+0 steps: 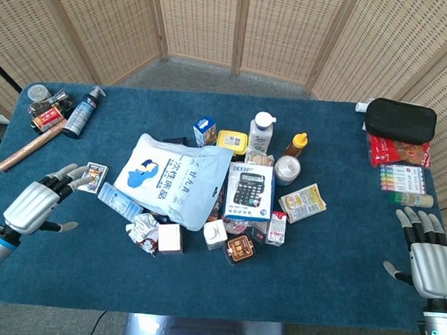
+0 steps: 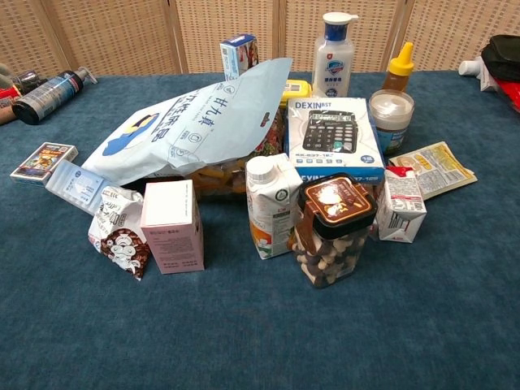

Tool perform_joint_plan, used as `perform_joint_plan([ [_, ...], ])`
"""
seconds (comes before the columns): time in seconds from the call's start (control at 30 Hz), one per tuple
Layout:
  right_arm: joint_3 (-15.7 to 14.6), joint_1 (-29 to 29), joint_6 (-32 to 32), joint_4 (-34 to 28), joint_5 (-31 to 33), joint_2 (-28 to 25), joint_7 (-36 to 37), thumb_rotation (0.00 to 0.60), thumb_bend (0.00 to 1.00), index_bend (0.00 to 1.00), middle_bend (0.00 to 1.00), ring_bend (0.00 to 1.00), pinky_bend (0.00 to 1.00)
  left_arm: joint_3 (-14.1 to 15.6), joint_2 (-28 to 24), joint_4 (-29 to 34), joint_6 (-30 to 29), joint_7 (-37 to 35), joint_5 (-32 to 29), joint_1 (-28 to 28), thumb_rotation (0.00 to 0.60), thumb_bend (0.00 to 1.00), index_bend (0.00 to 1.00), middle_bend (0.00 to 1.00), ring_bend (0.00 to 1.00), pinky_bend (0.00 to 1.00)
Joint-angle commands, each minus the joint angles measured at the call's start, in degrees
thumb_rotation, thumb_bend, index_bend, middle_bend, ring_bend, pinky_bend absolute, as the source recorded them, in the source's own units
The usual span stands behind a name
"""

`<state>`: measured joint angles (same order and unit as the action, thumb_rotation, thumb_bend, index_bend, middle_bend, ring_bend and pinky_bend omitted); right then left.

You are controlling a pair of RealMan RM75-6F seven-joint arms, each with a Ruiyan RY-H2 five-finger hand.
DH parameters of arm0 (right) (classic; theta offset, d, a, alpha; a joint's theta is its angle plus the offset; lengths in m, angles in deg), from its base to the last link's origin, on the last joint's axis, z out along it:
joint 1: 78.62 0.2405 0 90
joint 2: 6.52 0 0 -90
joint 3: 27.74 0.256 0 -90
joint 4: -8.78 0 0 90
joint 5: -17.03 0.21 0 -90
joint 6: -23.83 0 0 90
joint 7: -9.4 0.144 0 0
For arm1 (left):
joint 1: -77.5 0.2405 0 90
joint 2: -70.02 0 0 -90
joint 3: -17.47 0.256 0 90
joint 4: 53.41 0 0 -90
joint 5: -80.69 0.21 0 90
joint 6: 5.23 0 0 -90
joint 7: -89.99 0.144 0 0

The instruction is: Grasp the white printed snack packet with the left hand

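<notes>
The white printed snack packet (image 1: pixel 142 230) is small and crumpled, with brown printed figures, and lies at the front left of the pile; the chest view shows the packet (image 2: pixel 119 231) leaning beside a pink box (image 2: pixel 171 226). My left hand (image 1: pixel 39 200) hovers over the table's left part, fingers spread and holding nothing, well to the left of the packet. Its fingertips (image 1: pixel 79 172) reach toward a small card box (image 1: pixel 92 176). My right hand (image 1: pixel 428 259) stays at the right front edge, fingers apart and empty. Only my left hand's fingertips show in the chest view.
A big pale blue bag (image 1: pixel 173 178) covers the pile's left side, with a clear blue packet (image 1: pixel 119 201) between my left hand and the snack packet. A calculator box (image 1: pixel 249 189), milk carton (image 2: pixel 271 205) and snack jar (image 2: pixel 331 230) crowd the middle. A hammer (image 1: pixel 29 149) and bottle (image 1: pixel 82 112) lie far left.
</notes>
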<state>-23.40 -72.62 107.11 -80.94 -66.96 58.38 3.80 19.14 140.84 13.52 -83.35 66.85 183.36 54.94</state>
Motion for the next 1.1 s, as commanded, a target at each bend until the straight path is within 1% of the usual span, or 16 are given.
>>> perform_joint_plan([
  [0.03,0.04,-0.10,0.20,-0.28,-0.02,-0.10,0.05,0.600,0.00,0.00,0.00,0.00,0.00,1.67,-1.13,2.60,2.58,0.32,1.55,-2.05,0.600,0.00,0.15,0.00,0.00,0.22],
  [0.2,0.10,-0.33,0.75,-0.59,-0.19,-0.18,0.01,0.600,0.00,0.00,0.00,0.00,0.00,3.00,-1.35,6.06,5.86,3.76,2.65,-4.07,0.600,0.00,0.15,0.00,0.00,0.22],
  [0.33,0.17,-0.42,0.81,-0.55,-0.08,-0.28,0.24,0.600,0.00,0.00,0.00,0.00,0.00,4.05,0.04,8.15,8.80,6.37,2.99,-5.42,0.600,0.00,0.15,0.00,0.00,0.22],
  [0.47,0.22,-0.45,0.78,-0.50,-0.06,-0.44,0.65,0.600,0.00,0.00,0.00,0.00,0.00,4.76,1.72,9.37,10.52,8.75,3.41,-6.37,0.600,0.00,0.15,0.00,0.00,0.22],
  [0.8,0.47,-0.70,1.02,-0.33,0.17,-0.86,2.20,0.600,0.00,0.00,0.00,0.00,0.00,4.86,4.72,11.73,14.96,14.60,1.77,-8.53,0.600,0.00,0.15,0.00,0.00,0.22],
  [1.1,0.50,-0.88,1.25,-0.32,0.01,-1.15,2.96,0.600,0.00,0.00,0.00,0.00,0.00,4.56,7.96,11.95,18.41,18.74,-0.68,-9.88,0.600,0.00,0.14,0.00,0.00,0.21],
])
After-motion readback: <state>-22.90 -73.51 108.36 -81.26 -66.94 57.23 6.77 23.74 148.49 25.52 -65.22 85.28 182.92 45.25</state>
